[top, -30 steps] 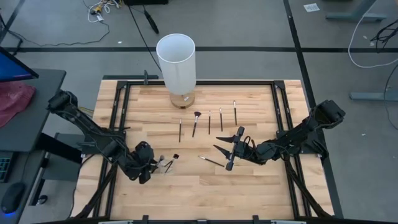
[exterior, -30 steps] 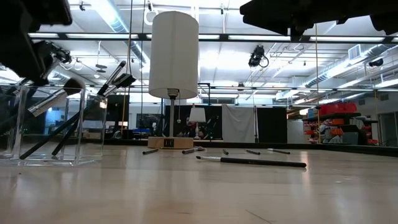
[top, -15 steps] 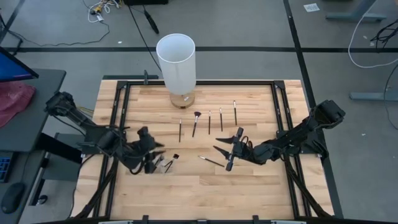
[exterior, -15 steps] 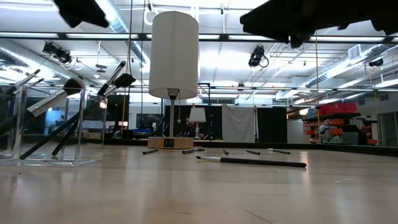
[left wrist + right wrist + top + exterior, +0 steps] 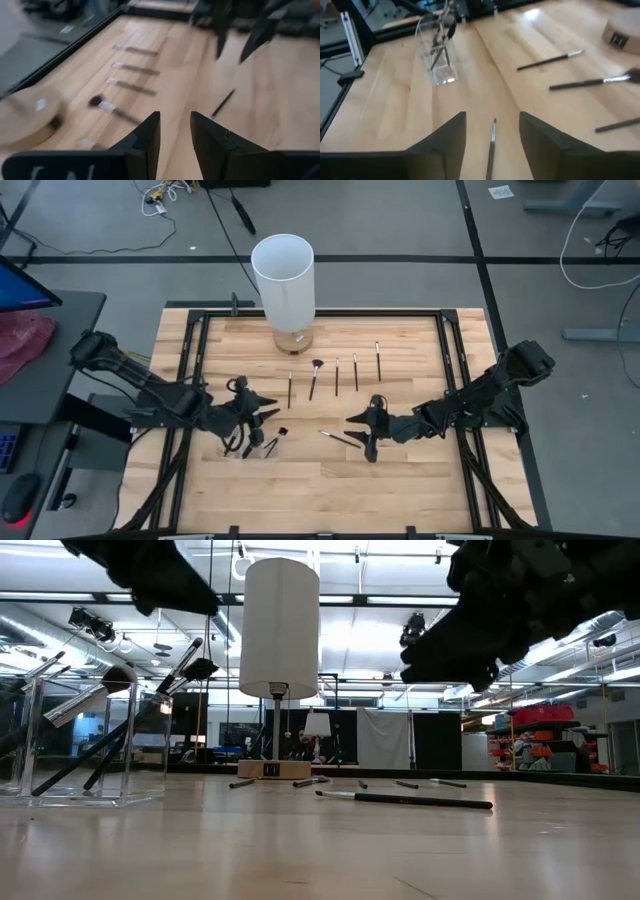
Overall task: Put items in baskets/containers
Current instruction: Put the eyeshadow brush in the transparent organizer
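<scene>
Several thin dark makeup brushes (image 5: 337,376) lie flat in a row on the wooden table, and one more brush (image 5: 340,439) lies alone nearer the front. The clear container (image 5: 255,443) stands left of centre; several brushes (image 5: 110,730) stand in it, leaning on its walls. My left gripper (image 5: 268,404) is open, raised above the table just beyond the container, touching nothing. My right gripper (image 5: 358,436) is open and hangs over the lone brush (image 5: 491,142), its fingers still well above it without touching.
A tall white cylinder lamp (image 5: 283,280) stands on a wooden base at the table's far middle, behind the brush row. A black frame (image 5: 190,360) edges the table. Bare wood lies along the near edge (image 5: 330,490).
My left gripper has risen from beside the container and swung toward the table's far edge and right, coming away with nothing in it. My right gripper has come down a little toward the lone brush. The brushes and the container have stayed put.
</scene>
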Controlling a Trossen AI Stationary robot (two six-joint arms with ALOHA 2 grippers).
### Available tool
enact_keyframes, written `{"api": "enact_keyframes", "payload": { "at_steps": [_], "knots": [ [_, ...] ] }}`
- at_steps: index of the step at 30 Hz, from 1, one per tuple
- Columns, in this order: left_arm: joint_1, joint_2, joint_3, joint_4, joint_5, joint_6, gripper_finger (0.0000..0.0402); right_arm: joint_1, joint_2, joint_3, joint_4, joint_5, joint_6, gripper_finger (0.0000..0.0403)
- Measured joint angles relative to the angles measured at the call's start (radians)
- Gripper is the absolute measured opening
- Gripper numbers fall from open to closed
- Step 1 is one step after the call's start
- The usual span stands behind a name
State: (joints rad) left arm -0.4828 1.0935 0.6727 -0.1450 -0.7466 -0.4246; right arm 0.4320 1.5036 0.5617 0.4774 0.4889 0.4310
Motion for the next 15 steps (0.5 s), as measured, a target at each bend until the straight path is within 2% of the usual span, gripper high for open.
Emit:
{"api": "enact_keyframes", "payload": {
  "at_steps": [5, 9, 15],
  "knots": [
    [0.046, 0.0, -0.098, 0.316, 0.057, 0.096, 0.011, 0.005, 0.002, 0.0, -0.007, -0.045, 0.007, 0.0219],
    [0.072, 0.005, -0.127, 0.415, 0.064, 0.097, 0.011, 0.014, 0.045, 0.003, 0.0, -0.037, 0.014, 0.0228],
    [0.078, 0.073, -0.132, 0.565, 0.064, 0.123, 0.011, 0.015, 0.208, 0.097, -0.038, -0.033, -0.01, 0.0224]
  ]
}}
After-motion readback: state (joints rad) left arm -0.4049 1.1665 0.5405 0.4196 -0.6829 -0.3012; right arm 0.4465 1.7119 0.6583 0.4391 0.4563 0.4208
